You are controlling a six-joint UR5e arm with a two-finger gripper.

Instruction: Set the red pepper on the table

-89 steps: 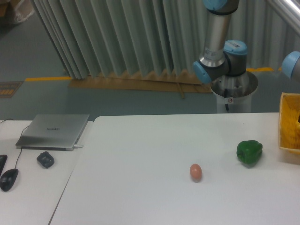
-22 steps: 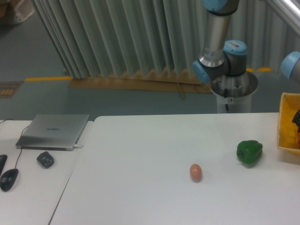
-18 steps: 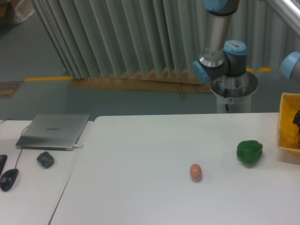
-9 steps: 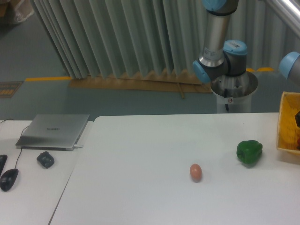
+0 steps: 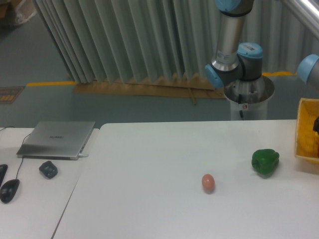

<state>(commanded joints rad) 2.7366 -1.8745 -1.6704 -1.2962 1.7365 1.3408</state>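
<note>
A: We have the large plain white flat bench (image 5: 159,149) filling most of the view, with the grey-and-blue UR5e arm (image 5: 230,55) rising behind it and leaning off past the right edge. The yellow mesh basket (image 5: 305,130) sits cut off at the bench's right edge.

B: Red pepper?

A: We can see only a bit of red in the basket. A dark shape shows at the basket's far right edge, probably the end effector (image 5: 316,124), too clipped for us to tell whether it's wide, narrow or holding anything. Our guess: the pepper is in the basket, mostly out of frame.

B: So which step?

A: We'd judge the pick at the basket, nothing placed yet. Next move calls for a grip on the pepper, a lift clear of the basket wall, then a carry left to bare bench, away from the glossy green bell pepper (image 5: 264,162) and the small pinkish-brown egg (image 5: 208,182).

B: Any writing?

A: The grey closed laptop (image 5: 56,139) has a lid logo, too small for us to read.
</note>
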